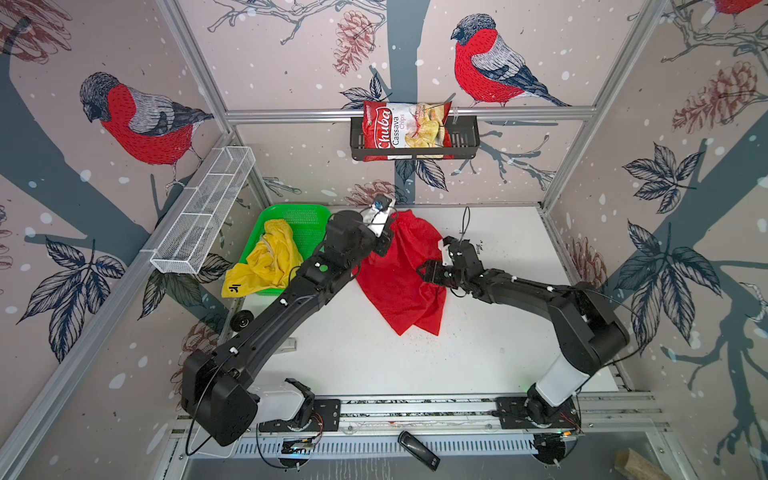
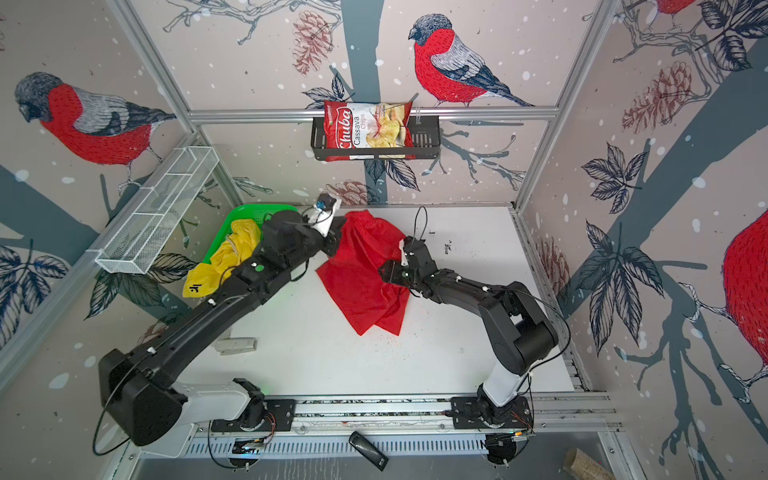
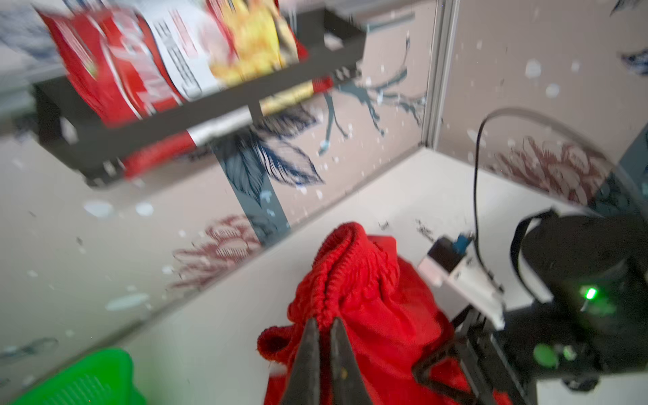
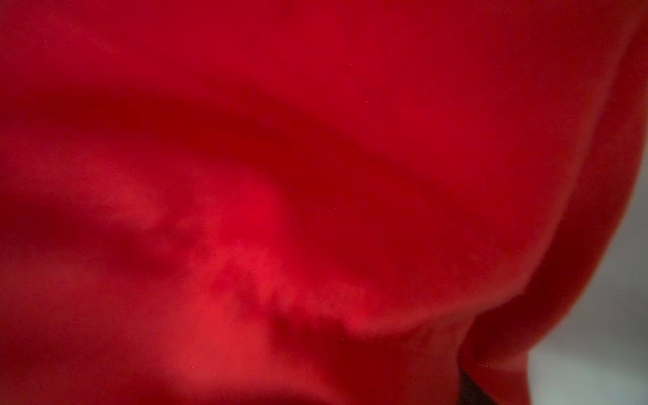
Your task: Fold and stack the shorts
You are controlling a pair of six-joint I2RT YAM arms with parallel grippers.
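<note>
The red shorts (image 1: 395,282) (image 2: 357,278) lie crumpled at the middle of the white table, waistband toward the back wall and legs toward the front. My left gripper (image 3: 324,321) is shut on the gathered waistband of the red shorts (image 3: 378,308); in both top views it (image 1: 388,237) is at their back left corner. My right gripper (image 1: 432,266) (image 2: 392,266) stands open against their right edge. Red cloth (image 4: 315,175) fills the right wrist view and hides the fingers there. The yellow shorts (image 1: 270,262) (image 2: 224,266) spill from the green basket (image 1: 307,216).
A black wall basket holding a chips bag (image 1: 411,133) hangs on the back wall above the table. A white wire basket (image 1: 203,212) is fixed to the left wall. A small black wheel (image 1: 242,321) lies below the green basket (image 3: 87,378).
</note>
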